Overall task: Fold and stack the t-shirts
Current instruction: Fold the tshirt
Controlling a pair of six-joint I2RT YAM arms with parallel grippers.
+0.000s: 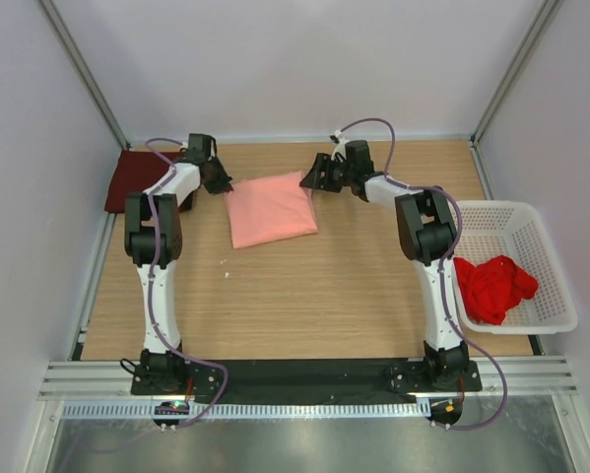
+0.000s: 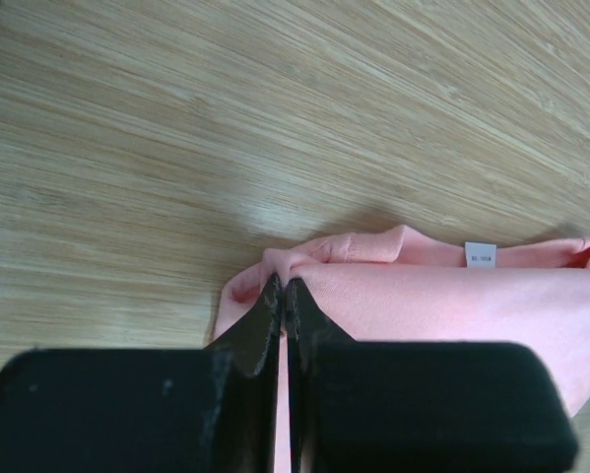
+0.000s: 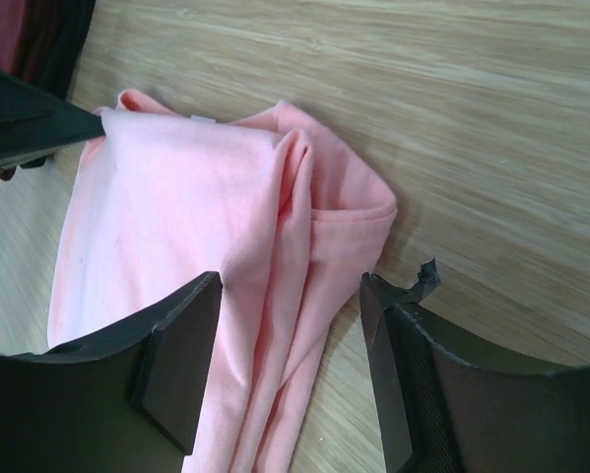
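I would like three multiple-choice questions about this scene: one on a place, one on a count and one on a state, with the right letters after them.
1. Where does the red shirt lie?
A on the floor
B in the white basket
C on a chair

2. How many shirts show in the top view?
A two
B three
C four

3. The left end effector is
A shut on the pink shirt
B wide open
C out of every view

Answers:
1. B, red cloth is bunched inside the basket.
2. B, there are the pink, the red and the maroon shirt.
3. A, its fingers pinch the pink corner.
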